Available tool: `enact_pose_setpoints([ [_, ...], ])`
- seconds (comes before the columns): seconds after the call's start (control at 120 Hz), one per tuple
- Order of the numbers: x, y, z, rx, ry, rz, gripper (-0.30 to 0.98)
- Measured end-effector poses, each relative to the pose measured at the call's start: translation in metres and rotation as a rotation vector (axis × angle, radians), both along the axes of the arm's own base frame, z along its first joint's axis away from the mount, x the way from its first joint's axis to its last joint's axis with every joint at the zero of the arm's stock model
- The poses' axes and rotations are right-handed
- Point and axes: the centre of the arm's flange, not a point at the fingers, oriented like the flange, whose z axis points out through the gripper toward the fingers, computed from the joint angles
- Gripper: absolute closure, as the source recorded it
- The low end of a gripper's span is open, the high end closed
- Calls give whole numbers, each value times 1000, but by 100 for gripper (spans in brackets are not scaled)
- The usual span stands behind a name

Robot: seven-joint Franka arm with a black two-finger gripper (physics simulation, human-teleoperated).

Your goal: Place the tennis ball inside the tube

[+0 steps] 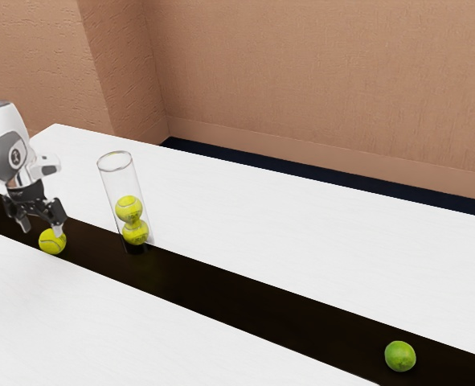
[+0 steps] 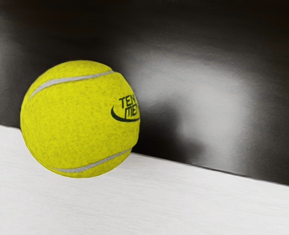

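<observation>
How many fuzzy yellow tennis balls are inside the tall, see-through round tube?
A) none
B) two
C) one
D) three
B: through the clear tube's wall you can see an upper yellow ball resting on a lower yellow ball, while the third yellow ball is outside it.

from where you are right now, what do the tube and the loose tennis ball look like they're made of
The tube looks like clear, smooth plastic, though glass is possible: the upper ball inside shows through its wall. The loose tennis ball seems covered in matte yellow felt, going by its fine mottled surface and pale curved seams.
</observation>
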Motion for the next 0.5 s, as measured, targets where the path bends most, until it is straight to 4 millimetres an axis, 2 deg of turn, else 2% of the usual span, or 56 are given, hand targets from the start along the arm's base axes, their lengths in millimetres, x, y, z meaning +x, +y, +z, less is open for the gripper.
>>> enact_pose_setpoints([
  [0.133, 16, 12, -10, 10, -7, -33, 0],
  [0.225, 27, 21, -26, 8, 3, -50, 0],
  [0.5, 41, 40, -51, -3, 10, -74, 0],
])
